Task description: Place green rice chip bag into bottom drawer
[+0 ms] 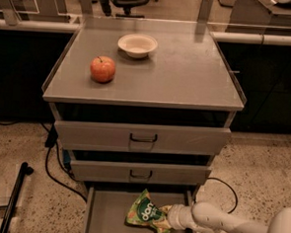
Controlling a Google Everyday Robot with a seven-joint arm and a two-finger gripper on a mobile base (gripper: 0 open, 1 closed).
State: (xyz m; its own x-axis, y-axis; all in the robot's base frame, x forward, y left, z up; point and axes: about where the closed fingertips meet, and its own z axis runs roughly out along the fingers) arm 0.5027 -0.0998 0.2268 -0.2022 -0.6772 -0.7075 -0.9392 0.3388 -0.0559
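The green rice chip bag point(143, 213) is a crinkly light-green pouch with a dark green round logo. It is inside the open bottom drawer point(106, 215), low over its grey floor, right of the middle. My gripper point(163, 219) reaches in from the lower right on a white arm and is shut on the bag's right edge. The bag hides the fingertips.
Two drawers with dark loop handles point(143, 138) stand partly open above the bottom one. On the cabinet top sit a red apple point(103, 69) and a white bowl point(137, 44). Black cables point(53, 169) and a dark pole point(14, 199) lie on the floor at left.
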